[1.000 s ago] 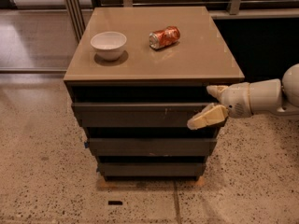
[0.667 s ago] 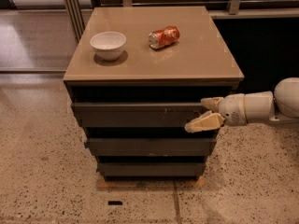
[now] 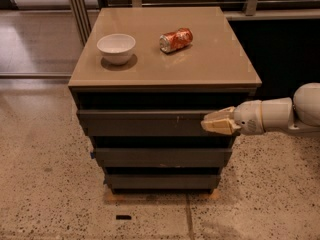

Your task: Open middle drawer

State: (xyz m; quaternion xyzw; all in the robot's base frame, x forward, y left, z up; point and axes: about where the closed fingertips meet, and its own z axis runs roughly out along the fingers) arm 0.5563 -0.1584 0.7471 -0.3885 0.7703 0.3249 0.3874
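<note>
Gripper [image 3: 216, 123] seen at 3 o'clock, fingers drawn narrow, before top front's [image 3: 140, 123] right end; middle drawer [image 3: 162, 157] noted shut at 6 o'clock.

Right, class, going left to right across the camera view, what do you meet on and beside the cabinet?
Round white ceramic bowl → crushed orange metal drink can lying on its side → cream two-finger gripper, at the right end of the dark grey top drawer front.
</note>
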